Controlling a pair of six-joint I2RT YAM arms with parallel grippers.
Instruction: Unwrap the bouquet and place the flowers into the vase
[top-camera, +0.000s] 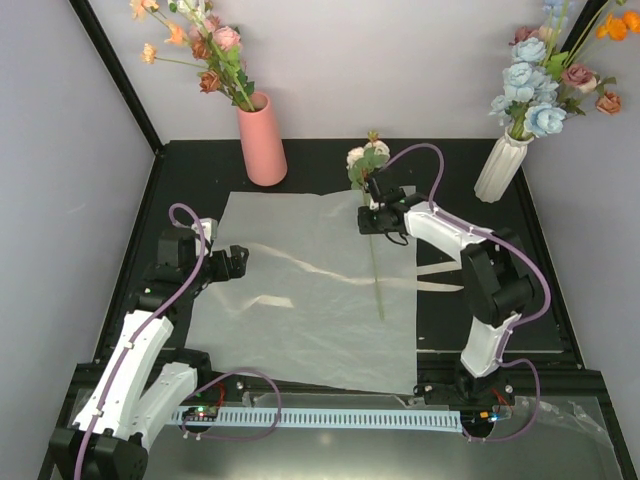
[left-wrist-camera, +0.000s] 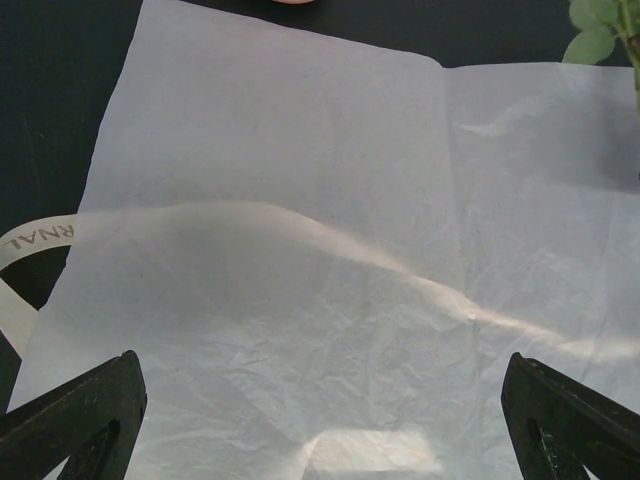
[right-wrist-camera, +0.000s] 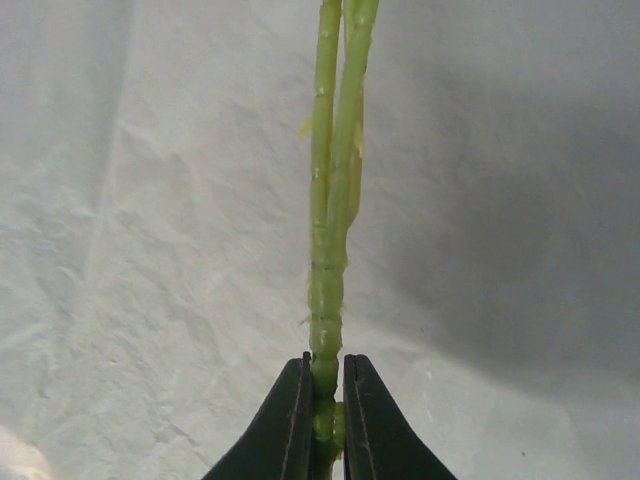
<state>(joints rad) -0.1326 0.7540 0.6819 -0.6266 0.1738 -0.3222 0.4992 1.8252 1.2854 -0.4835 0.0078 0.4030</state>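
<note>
**Right gripper pinches one flower over the paper**

The flower (top-camera: 378, 285) is long and thin. Its green stem runs from far to near, almost straight. The cream and white blooms with small green leaves point at the far wall. The bare stem end points back at the arms. In the right wrist view, two thin green stems (right-wrist-camera: 325, 300) sit side by side. I cannot tell if the stem end touches the paper.

The right gripper (top-camera: 375, 218) is closed tight on the stem, up near the blooms. In the wrist view its two black fingers (right-wrist-camera: 290, 420) squeeze the stem from both sides. The right arm rises from its base, bends at the elbow and reaches left and far, to the far edge of the paper.

The paper (top-camera: 300, 300) lies spread out flat on the black table (top-camera: 190, 170), under the flower. It is white and a bit see-through, with soft creases.

The left gripper (top-camera: 238, 262) sits at the left edge of the paper, pointing right. Its jaws are wide apart and hold nothing. A cream ribbon (left-wrist-camera: 35, 238) peeks out from under the paper beside it.

The pink vase (top-camera: 263, 145) stands upright just past the far left corner of the paper. Pink and peach flowers (top-camera: 215, 50) lean out of it.

A white vase (top-camera: 497, 168) with blue flowers (top-camera: 530, 90) stands at the far right.
</note>
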